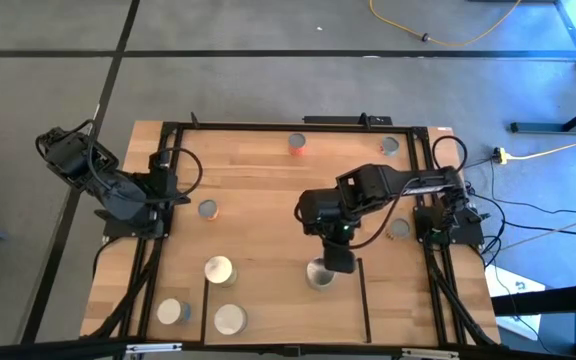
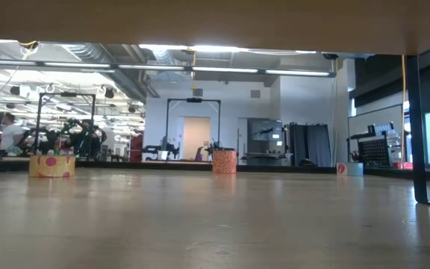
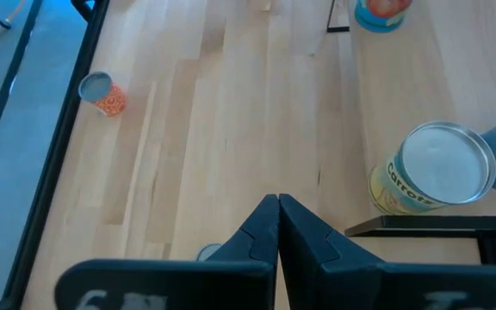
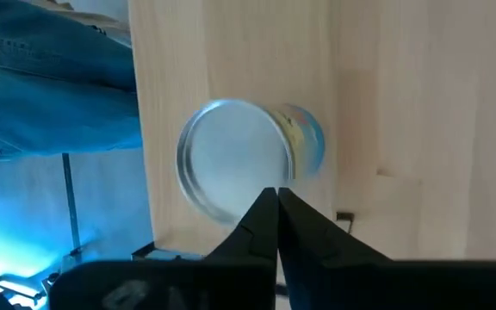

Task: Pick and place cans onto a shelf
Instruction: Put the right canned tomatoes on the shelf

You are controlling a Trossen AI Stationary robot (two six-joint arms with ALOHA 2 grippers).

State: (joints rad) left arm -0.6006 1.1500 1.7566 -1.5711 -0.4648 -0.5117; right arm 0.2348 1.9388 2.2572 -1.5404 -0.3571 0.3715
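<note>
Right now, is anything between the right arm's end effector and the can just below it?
Nothing visible. The right end effector, its fingers shut, hangs right over the can on the shelf, with no other can between.

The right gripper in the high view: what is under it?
Under the right gripper, whose fingers are shut, stands a can on the shelf. Only part of its grey top shows there; the gripper covers the rest. Its yellow and blue side shows in the right wrist view.

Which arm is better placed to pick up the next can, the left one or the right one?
Probably the right. Its hand is shut above a can on the shelf, near loose cans. The left hand is shut, folded back at the table's left edge.
</note>
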